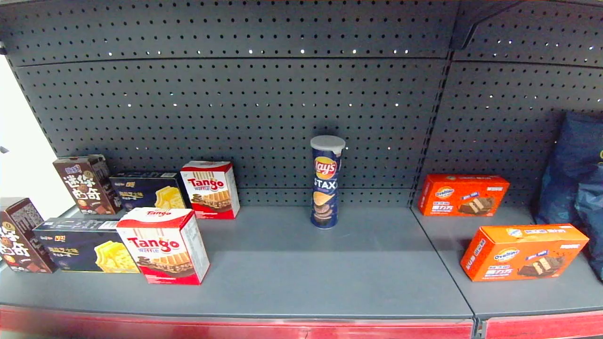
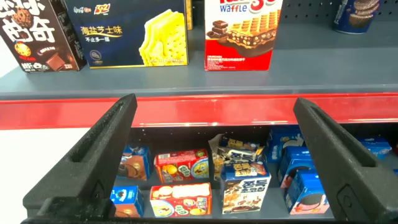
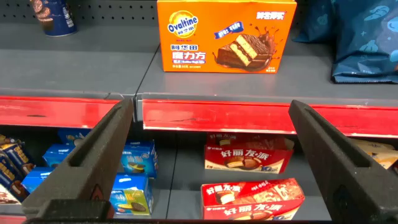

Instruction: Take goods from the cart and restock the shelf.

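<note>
Stock on the shelf [image 1: 301, 278] looks thin, so I judge the restocking far from finished. One chips can [image 1: 326, 181] stands upright alone near the back panel with bare board all round it. Wafer boxes [image 1: 165, 245] are grouped to its left and orange cake boxes [image 1: 523, 252] sit well apart on its right. My left gripper [image 2: 214, 102] has its fingers spread wide with nothing between them, and my right gripper [image 3: 211, 104] likewise, both held before the red front edge [image 2: 205, 112]. With nothing in hand, fetching from the cart and placing are left to do.
</note>
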